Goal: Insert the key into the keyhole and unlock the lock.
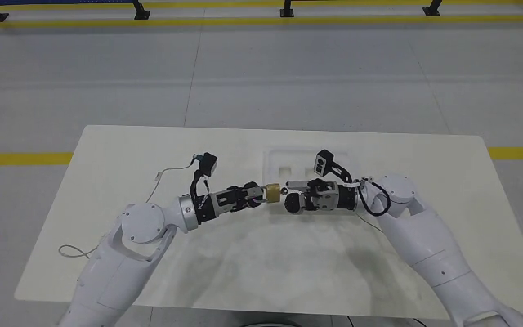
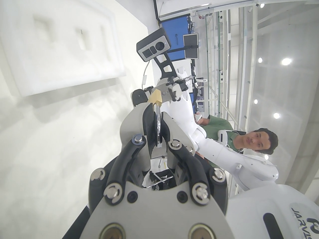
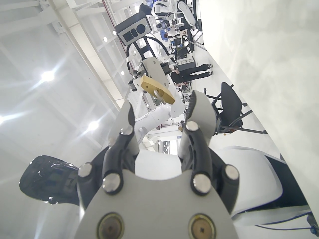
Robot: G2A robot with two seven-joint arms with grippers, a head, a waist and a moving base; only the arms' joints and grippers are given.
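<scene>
A brass padlock (image 1: 271, 193) hangs in the air above the table's middle, held by my left gripper (image 1: 255, 194). In the left wrist view that gripper (image 2: 157, 111) is shut on the lock's silver shackle (image 2: 157, 125), with the brass body (image 2: 155, 96) sticking out past the fingertips. A silver key (image 3: 158, 93) sits in the keyhole on the lock's end face (image 3: 155, 88). My right gripper (image 3: 162, 100) faces that end, open, with its fingers either side of the key and not touching it. From above, the right gripper (image 1: 292, 200) is just right of the lock.
A white foam tray (image 1: 304, 157) with shallow recesses lies on the white table (image 1: 245, 270) just behind the grippers. A thin cable (image 1: 163, 176) trails on the left side. A person stands beyond the table's edge in the left wrist view.
</scene>
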